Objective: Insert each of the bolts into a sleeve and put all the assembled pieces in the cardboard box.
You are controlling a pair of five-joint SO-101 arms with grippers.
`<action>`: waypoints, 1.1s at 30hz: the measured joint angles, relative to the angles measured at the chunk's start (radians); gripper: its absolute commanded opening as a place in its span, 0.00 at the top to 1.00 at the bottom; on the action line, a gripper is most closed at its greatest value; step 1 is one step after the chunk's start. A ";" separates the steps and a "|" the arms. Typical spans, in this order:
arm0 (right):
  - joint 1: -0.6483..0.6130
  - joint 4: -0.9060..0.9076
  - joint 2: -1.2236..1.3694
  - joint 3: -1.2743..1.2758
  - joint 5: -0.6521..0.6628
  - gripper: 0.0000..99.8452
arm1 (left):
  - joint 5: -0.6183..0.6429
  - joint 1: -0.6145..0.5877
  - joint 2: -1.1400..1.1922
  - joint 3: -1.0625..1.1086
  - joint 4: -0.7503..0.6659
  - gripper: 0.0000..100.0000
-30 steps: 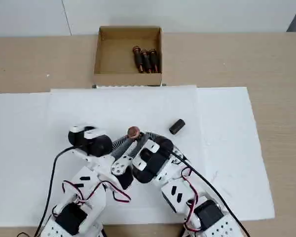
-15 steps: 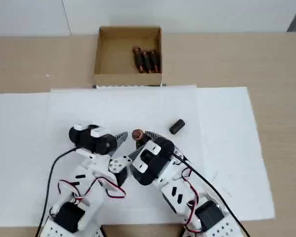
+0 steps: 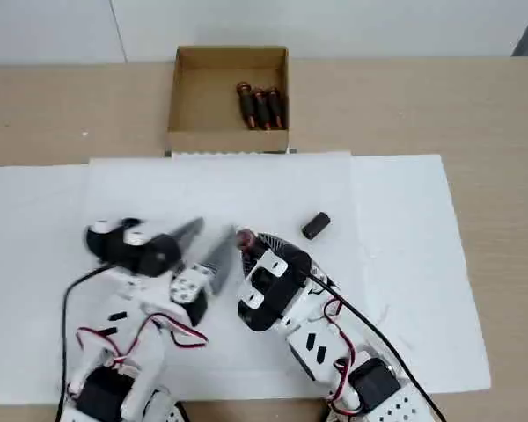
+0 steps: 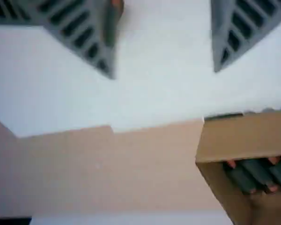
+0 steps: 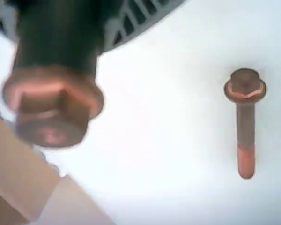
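Black sleeve (image 5: 56, 37) w/ bolt (image 5: 51, 105), top cut off

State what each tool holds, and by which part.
Right tool grips a sleeved bolt by its dark sleeve, copper head sticking out. Left tool is open, holding nothing.

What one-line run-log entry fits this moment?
left hand: open, empty | right hand: shut on sleeved bolt | cardboard box: three assembled pieces | loose: sleeve, bolt

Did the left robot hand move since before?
Yes. The left gripper went leftward in the high view, farther from the loose sleeve, which stayed put.
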 measured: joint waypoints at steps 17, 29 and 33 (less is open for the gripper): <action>0.132 0.126 0.000 -0.011 -0.132 1.00 | -0.316 -0.362 0.000 0.212 0.002 0.99; 0.189 0.446 0.003 -0.308 -0.288 1.00 | -0.305 -0.416 0.002 0.293 0.075 0.99; 0.189 0.459 0.095 -0.405 -0.288 1.00 | -0.304 -0.416 0.002 0.293 0.075 0.99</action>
